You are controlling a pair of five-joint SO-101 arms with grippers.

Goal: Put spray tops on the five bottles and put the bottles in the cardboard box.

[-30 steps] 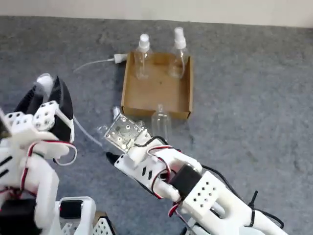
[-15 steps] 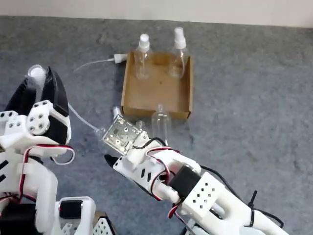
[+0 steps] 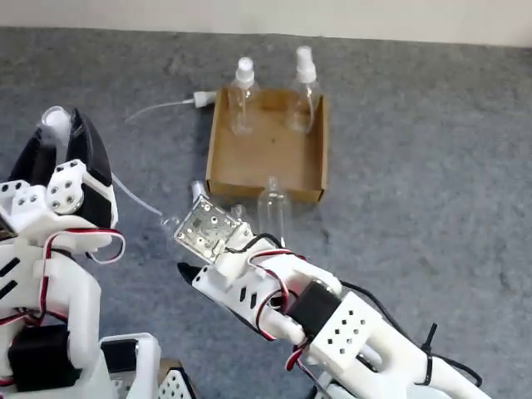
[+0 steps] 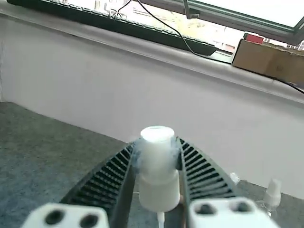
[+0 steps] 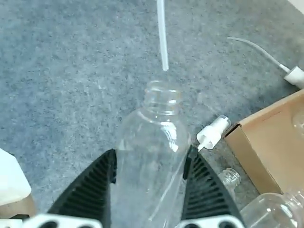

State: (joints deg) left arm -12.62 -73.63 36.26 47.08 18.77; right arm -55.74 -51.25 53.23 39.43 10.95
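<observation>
- Near the front centre, the right gripper (image 5: 151,154) has its jaws pinching a clear bottle (image 5: 152,123) by the body, with the open mouth pointing away to the far left over the grey mat (image 3: 416,125).
- On the near left, the left gripper (image 3: 62,133) is raised, its jaws clamped on a white spray top (image 4: 156,173) just under the cap.
- From that spray top a thin tube (image 5: 162,42) slants down to the right, and its tip sits just short of the held bottle's mouth.
- Just beyond the right gripper, a loose spray top (image 5: 212,133) lies on the mat by the near left corner of the cardboard box (image 3: 214,158).
- A topless bottle (image 3: 273,204) sits against the box's near wall, and another open bottle neck (image 5: 230,175) shows just to its left.
- Inside the box, at the far wall, two capped bottles (image 3: 243,96) are side by side, with their white tops reaching past the rim.
- Off the box's far left corner, a second loose spray top (image 3: 204,99) lies with its tube trailing left.
</observation>
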